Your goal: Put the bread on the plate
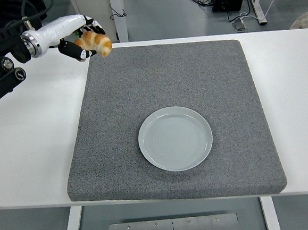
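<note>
Left hand is where I start: its fingers are clasped around the bread, held in the air over the far-left corner of the grey mat. From that grip the plate lies well apart, nearer to me and to the right, so I judge the carry runs diagonally that way.

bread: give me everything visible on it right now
The bread is a small croissant-shaped piece, golden brown with a paler, lighter end toward the lower right and ridged, glossy-looking crust. It is lifted off the grey mat, held in the air near the mat's far left corner, tilted down to the right. The left robot hand grips it: black-tipped fingers wrap its left side, covering part of it. Nothing else touches it. The plate lies well away, empty.
</note>
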You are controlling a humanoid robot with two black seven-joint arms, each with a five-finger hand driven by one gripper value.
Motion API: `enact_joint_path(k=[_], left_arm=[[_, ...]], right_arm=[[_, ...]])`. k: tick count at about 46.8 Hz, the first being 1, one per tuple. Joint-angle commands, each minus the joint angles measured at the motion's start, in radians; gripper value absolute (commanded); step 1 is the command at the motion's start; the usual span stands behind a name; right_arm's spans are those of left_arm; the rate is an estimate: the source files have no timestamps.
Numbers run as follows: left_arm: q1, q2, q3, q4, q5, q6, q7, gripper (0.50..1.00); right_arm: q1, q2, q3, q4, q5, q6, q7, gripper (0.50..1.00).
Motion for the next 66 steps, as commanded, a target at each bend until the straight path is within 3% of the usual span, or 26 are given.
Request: enact_joint_path(k=[1, 11, 32, 41, 52, 66], left_arm=[[-0.017, 0.005, -0.001, -0.002, 0.0, -0.005, -0.002, 0.59], [-0.04, 0.002, -0.005, -0.009, 0.0, -0.015, -0.009, 0.592], [-0.056, -0.005, -0.061, -0.229, 0.011, -0.015, 0.028, 0.596], [-0.048, -0.033, -0.061, -0.308, 0.02, -0.015, 0.04, 0.599], [-0.027, -0.096, -0.061, -0.333, 0.066, -0.015, 0.055, 0.599], [-0.002, -0.104, -0.059, -0.411, 0.098, -0.015, 0.055, 0.604]], right_arm=[[0.0, 0.0, 0.0, 0.0, 0.001, 0.0, 0.0, 1.0], [0.0, 0.0, 0.0, 0.0, -0.001, 0.0, 0.0, 1.0], [0.0, 0.0, 0.0, 0.0, 0.001, 0.0, 0.0, 1.0], [0.0, 0.0, 0.0, 0.0, 0.001, 0.0, 0.0, 1.0], [0.0, 0.0, 0.0, 0.0, 0.001, 0.0, 0.0, 1.0], [0.0, 0.0, 0.0, 0.0, 0.001, 0.0, 0.0, 1.0]])
